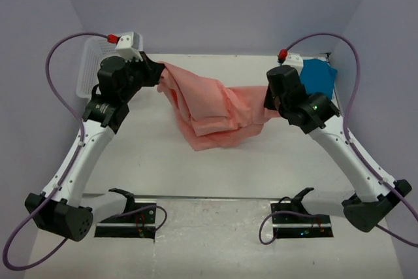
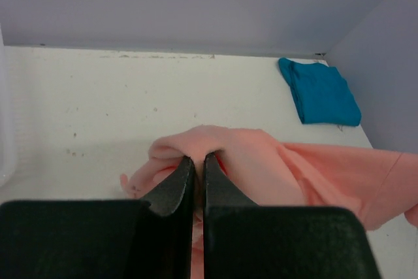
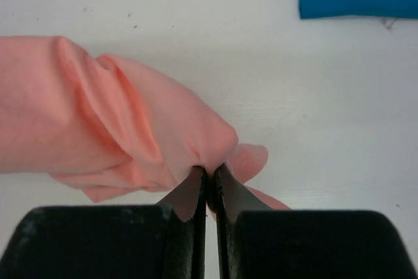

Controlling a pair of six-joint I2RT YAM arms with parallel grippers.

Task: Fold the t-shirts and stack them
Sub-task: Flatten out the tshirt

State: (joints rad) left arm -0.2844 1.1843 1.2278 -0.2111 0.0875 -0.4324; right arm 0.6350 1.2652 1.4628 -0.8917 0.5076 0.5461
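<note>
Salmon-pink t-shirt (image 1: 215,112) hangs stretched between left fingers (image 2: 175,191) and right fingers (image 3: 240,199), each pair clamped on one end, its middle sagging to the tabletop (image 1: 150,161); teal-blue t-shirt (image 1: 319,76) lies folded beyond the right fingers.

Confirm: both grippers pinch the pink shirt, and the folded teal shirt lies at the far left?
No. The left gripper and right gripper pinch the pink shirt, but the folded teal shirt lies at the far right, as the top external view shows.
</note>
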